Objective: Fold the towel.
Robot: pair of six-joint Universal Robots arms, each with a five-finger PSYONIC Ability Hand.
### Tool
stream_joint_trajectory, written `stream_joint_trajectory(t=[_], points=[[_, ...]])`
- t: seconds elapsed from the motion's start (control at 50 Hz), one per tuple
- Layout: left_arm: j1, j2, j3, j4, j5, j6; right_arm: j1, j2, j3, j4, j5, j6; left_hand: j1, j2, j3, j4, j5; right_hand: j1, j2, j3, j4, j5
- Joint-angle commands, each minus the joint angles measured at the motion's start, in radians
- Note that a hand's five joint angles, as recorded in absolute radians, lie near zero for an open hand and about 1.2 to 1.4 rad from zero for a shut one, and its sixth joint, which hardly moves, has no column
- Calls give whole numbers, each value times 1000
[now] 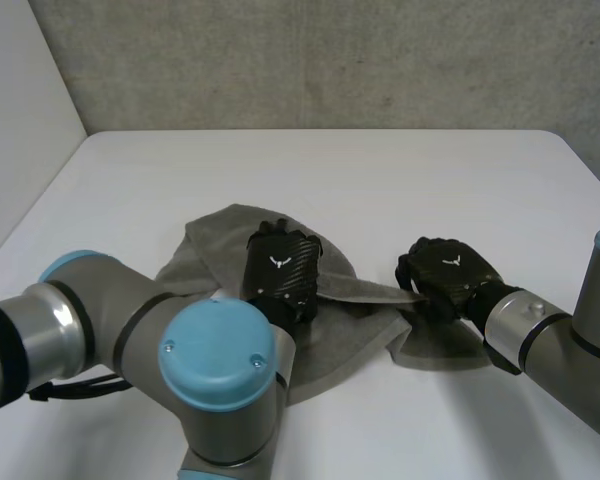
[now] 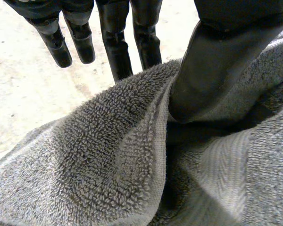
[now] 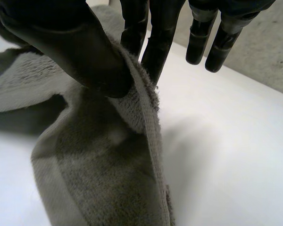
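A grey towel (image 1: 216, 236) lies crumpled in the middle of the white table (image 1: 380, 180). My left hand (image 1: 280, 275) rests on the towel's middle. In the left wrist view its thumb (image 2: 217, 61) presses a raised fold of towel (image 2: 108, 155) against the straight fingers (image 2: 118, 47) behind it. My right hand (image 1: 448, 270) is at the towel's right end. In the right wrist view its thumb (image 3: 70, 42) and fingers (image 3: 155, 42) pinch a lifted edge of the towel (image 3: 104, 179), which hangs down to the table.
A grey wall (image 1: 330, 60) runs behind the table's far edge. My left arm (image 1: 180, 350) crosses the near left and covers part of the towel. My right arm (image 1: 560, 340) comes in from the right.
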Motion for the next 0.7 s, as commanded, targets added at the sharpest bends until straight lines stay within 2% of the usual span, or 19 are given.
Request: stream_joint_trajectory(t=[0.02,0.04,0.08,0.14,0.18,0.2,0.24,0.32,0.34,0.36,0.4,0.42,0.46,0.48,0.5,0.52,0.58,0.62,0.7], points=[[54,18,-35,-9,114,2,2,-1,-20,95,-47,-111,85,83,-49,-55,79,101,104,-52,-71,75],[54,18,-35,-9,114,2,2,-1,-20,95,-47,-112,85,83,-49,-55,80,101,104,-52,-71,75],[102,3,-14,-7,176,4,6,7,-50,96,-94,-133,264,262,-49,-55,258,101,104,-52,-71,75],[125,-8,11,-4,223,5,17,30,-119,73,-130,-130,347,345,-49,-55,341,101,104,-52,-71,75],[168,-58,102,-6,320,17,26,57,-171,53,-131,-128,411,409,-49,-55,405,101,104,-52,-71,75],[168,-59,103,-6,321,17,26,58,-172,53,-131,-128,411,409,-49,-55,405,101,104,-52,-71,75],[218,-91,238,-7,406,69,63,85,-295,1,-121,-132,411,409,-49,-55,405,101,104,-52,-71,75],[245,-76,353,-3,451,128,74,73,-408,-90,-64,-127,411,409,-49,-55,405,101,104,-52,-71,75],[255,-45,394,5,463,158,81,46,-441,-155,-24,-124,411,409,-49,-55,405,101,104,-52,-71,75],[255,-45,394,5,463,159,81,45,-442,-156,-24,-124,411,409,-49,-55,405,101,104,-52,-71,75],[264,48,432,55,473,204,83,-52,-445,-319,26,-103,411,409,-49,-55,405,101,104,-52,-71,75],[264,49,432,56,473,205,83,-53,-445,-320,27,-102,411,409,-49,-55,405,101,104,-52,-71,75],[268,168,400,170,511,240,83,-129,-400,-471,30,-63,411,409,-49,-55,405,101,104,-52,-71,75],[268,168,400,171,511,240,83,-129,-400,-472,30,-63,411,409,-49,-55,405,101,104,-52,-71,75],[271,224,364,222,552,250,83,-160,-373,-516,24,-47,411,409,-49,-55,405,101,104,-52,-71,75],[278,278,316,268,619,249,81,-175,-356,-515,17,-46,411,409,-49,-55,405,101,104,-52,-71,75],[291,306,285,287,672,251,81,-183,-343,-495,14,-49,411,409,-49,-55,405,101,104,-52,-71,75],[341,308,209,275,782,260,83,-174,-318,-407,-12,-56,411,409,-49,-55,405,101,104,-52,-71,75],[375,285,127,229,852,267,83,-139,-287,-309,-52,-109,411,409,-49,-55,405,101,104,-52,-71,75]])
